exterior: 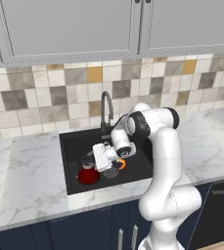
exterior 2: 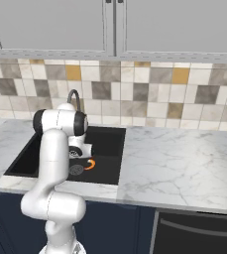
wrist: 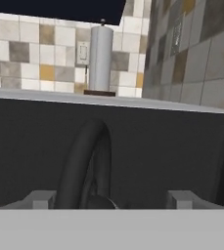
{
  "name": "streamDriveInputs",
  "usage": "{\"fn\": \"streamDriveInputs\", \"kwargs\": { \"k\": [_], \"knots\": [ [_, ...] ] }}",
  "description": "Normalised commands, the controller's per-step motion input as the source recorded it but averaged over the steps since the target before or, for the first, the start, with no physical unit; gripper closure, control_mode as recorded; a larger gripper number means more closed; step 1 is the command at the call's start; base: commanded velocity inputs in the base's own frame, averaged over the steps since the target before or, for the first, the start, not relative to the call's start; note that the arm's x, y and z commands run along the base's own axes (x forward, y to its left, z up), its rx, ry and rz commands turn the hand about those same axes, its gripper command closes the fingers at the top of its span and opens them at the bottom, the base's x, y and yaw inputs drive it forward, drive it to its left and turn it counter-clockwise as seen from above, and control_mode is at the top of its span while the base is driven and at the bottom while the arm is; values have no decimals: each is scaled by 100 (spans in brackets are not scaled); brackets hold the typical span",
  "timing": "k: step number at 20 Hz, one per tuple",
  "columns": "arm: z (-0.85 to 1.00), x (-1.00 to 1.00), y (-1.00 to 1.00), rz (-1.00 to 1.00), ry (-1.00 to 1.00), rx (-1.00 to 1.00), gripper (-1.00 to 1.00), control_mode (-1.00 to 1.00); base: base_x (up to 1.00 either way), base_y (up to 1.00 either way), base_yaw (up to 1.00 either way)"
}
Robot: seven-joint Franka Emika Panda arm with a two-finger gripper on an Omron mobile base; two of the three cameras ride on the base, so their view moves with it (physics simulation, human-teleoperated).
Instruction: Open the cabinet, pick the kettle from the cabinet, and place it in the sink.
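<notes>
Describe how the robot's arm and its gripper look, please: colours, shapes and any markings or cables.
The arm is glossy white, built of thick rounded tube segments with dark grey to black bands at the joints. No cables or markings can be made out. The gripper has a boxy white body. In the hand view its fingertips appear as small grey blocks.

Red kettle [exterior: 88, 175] upright inside black sink [exterior: 77, 141].

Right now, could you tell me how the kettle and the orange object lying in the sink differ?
The kettle is red, squat and rounded with a dark arched handle; the orange object is a thin curved piece. The kettle is clearly bigger. The kettle sits at the gripper; the orange object lies beside the round drain. Both are inside the black sink.
</notes>
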Motion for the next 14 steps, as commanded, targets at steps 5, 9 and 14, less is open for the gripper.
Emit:
{"fn": "streamDriveInputs", "kwargs": {
  "k": [5,9,14],
  "knots": [
    [-9,-5,-12,-5,0,0,-100,-100,0,0,0],
    [-2,-9,-20,-8,0,0,-100,-100,0,0,0],
    [0,-12,-19,-8,0,0,-100,-100,0,0,0]
  ]
}}
